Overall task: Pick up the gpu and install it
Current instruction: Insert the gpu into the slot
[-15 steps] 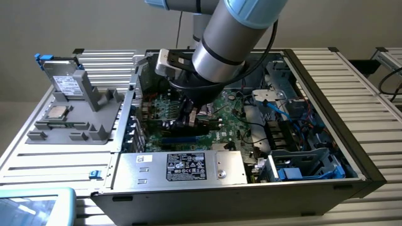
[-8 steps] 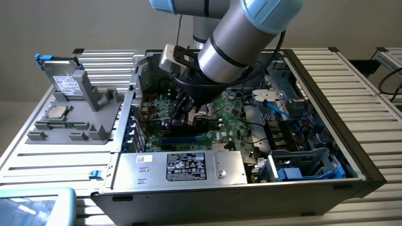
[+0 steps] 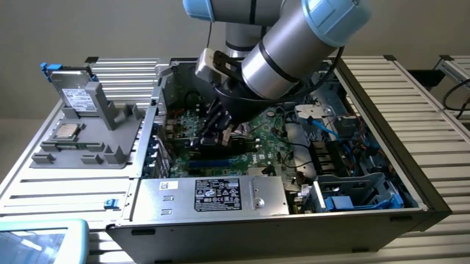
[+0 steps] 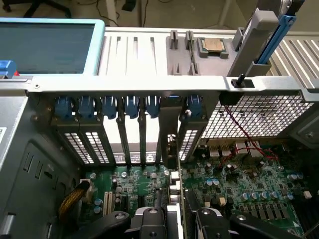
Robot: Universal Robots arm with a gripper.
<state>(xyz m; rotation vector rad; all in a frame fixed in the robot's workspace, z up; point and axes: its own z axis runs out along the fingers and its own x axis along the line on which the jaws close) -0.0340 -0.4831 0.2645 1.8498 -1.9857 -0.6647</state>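
**A:** Status? Exterior view first.

**B:** My gripper is down inside the open PC case, directly over the motherboard. I'm clamped on the gpu, a dark card standing on edge, low over the middle of the motherboard. Can't tell if it touches a slot. The power supply sits just beside the motherboard, on the side nearer the camera. Outside the case, off the motherboard toward the exterior view's left, is a grey fixture. The blue-tabbed drive stands upright in it. A CPU and a memory stick lie flat in it.

**A:** Wrist view?

**B:** My gripper has its fingers closed on either side of the gpu. The card is seen edge-on, upright over the motherboard. Its silver bracket end faces the slot covers at the motherboard's rear edge. The bracket lines up roughly with a gap between covers, but I can't tell if it's seated. Blue latches run in a row above those covers. A red wire crosses the mesh wall just past the motherboard. The CPU is well beyond the case wall.
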